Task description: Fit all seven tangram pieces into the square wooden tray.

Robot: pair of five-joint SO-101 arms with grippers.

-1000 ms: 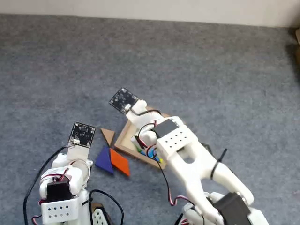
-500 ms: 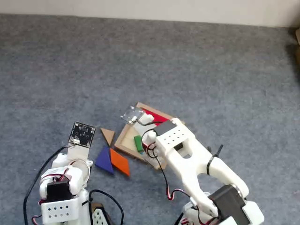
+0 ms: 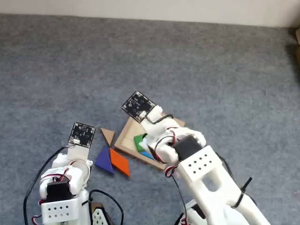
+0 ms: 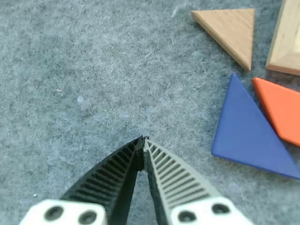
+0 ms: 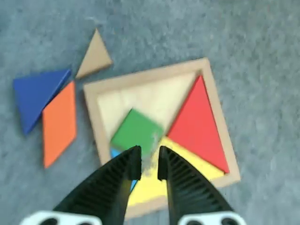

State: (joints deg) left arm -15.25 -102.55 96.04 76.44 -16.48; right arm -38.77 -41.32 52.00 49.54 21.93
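Observation:
The square wooden tray (image 5: 145,75) holds a red triangle (image 5: 199,124), a yellow piece (image 5: 150,185), a sliver of light blue piece (image 5: 115,153) and a green square (image 5: 137,132) lying askew. My right gripper (image 5: 149,157) hangs well above the green square's near corner, narrowly open with nothing between its fingers. Outside the tray lie a tan triangle (image 4: 229,30), a blue triangle (image 4: 246,136) and an orange parallelogram (image 4: 281,110). My left gripper (image 4: 143,140) is shut over bare carpet, a short way from the blue triangle. From above, the tray (image 3: 123,136) is partly covered by the right arm (image 3: 187,154).
Everything rests on grey carpet (image 3: 211,70), with wide free room beyond the tray and to its right. The left arm (image 3: 63,187) stands at the near left, close to the loose pieces (image 3: 112,159).
The right arm's wrist has swung over the tray and its body has drawn back toward the near edge. The green square, seen edge-on half a second ago, now lies in the tray. The left arm has kept still.

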